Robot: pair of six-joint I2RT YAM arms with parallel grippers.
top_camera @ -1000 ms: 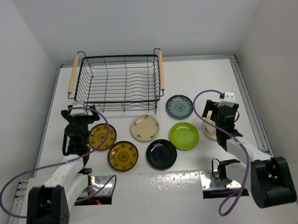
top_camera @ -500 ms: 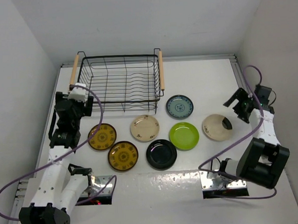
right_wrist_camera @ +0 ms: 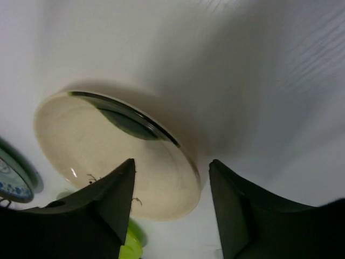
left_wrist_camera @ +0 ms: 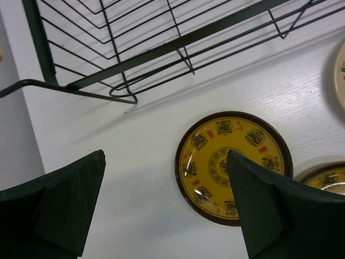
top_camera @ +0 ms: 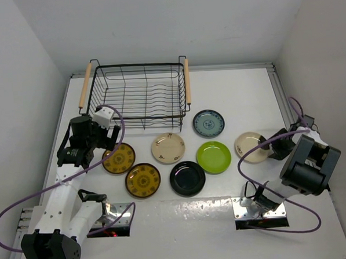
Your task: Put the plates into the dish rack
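Observation:
The black wire dish rack (top_camera: 139, 96) stands at the back with nothing in it. In front of it lie several plates: two mustard ones (top_camera: 118, 158) (top_camera: 142, 180), a cream one (top_camera: 168, 148), a black one (top_camera: 187, 178), a lime one (top_camera: 214, 157), a teal one (top_camera: 208, 123) and a second cream plate (top_camera: 252, 147). My left gripper (top_camera: 95, 144) (left_wrist_camera: 165, 153) hangs open above the table, one finger over the mustard plate (left_wrist_camera: 233, 164). My right gripper (top_camera: 272, 148) (right_wrist_camera: 171, 162) sits low at the right-hand cream plate (right_wrist_camera: 108, 145). It is open, its jaws straddling the rim without touching it.
White walls close in the table on the left, back and right. The rack's front wire edge (left_wrist_camera: 161, 46) runs just beyond my left gripper. The lime plate (right_wrist_camera: 129, 243) and teal plate (right_wrist_camera: 11, 178) lie past the cream plate from the right wrist.
My right arm swung down from the right wall to the cream plate's right edge, and its jaws have narrowed. My left gripper shifted right, toward the mustard plate.

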